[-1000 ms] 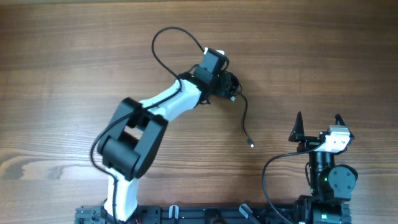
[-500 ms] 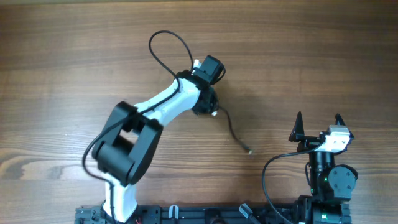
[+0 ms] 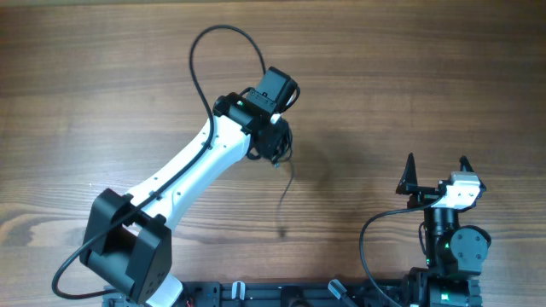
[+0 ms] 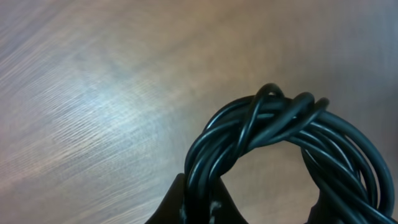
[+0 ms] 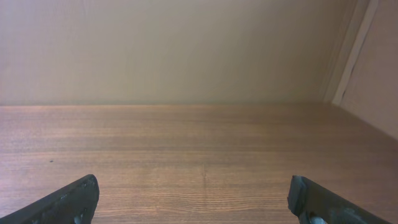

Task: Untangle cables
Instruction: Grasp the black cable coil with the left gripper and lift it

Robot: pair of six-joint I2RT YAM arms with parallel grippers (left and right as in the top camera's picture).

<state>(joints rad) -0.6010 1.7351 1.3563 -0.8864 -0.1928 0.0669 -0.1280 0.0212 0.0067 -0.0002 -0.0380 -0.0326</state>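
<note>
The cables [image 4: 280, 121] are thin black cords wound into a twisted coil that fills the lower right of the left wrist view. My left gripper [image 4: 199, 200] is shut on the coil's left side, with several strands pinched between its dark jaws. From overhead, the left gripper [image 3: 277, 147] sits mid-table and hides most of the coil. One loose cable tail [image 3: 285, 200] trails from it toward the front edge. My right gripper [image 3: 436, 169] rests at the front right, open and empty. Its fingertips [image 5: 68, 202] stand wide apart over bare wood.
The left arm's own thicker black cable [image 3: 192, 64] loops behind the wrist at the back. The brown wooden table [image 3: 444, 68] spreads all round. The arm bases and a rail [image 3: 281, 294] line the front edge. A wall and a corner post [image 5: 348, 56] stand beyond the table.
My left gripper has shut on the coil and carried it leftward. The loose tail swung from the right to trail straight toward the front. The right arm has not moved.
</note>
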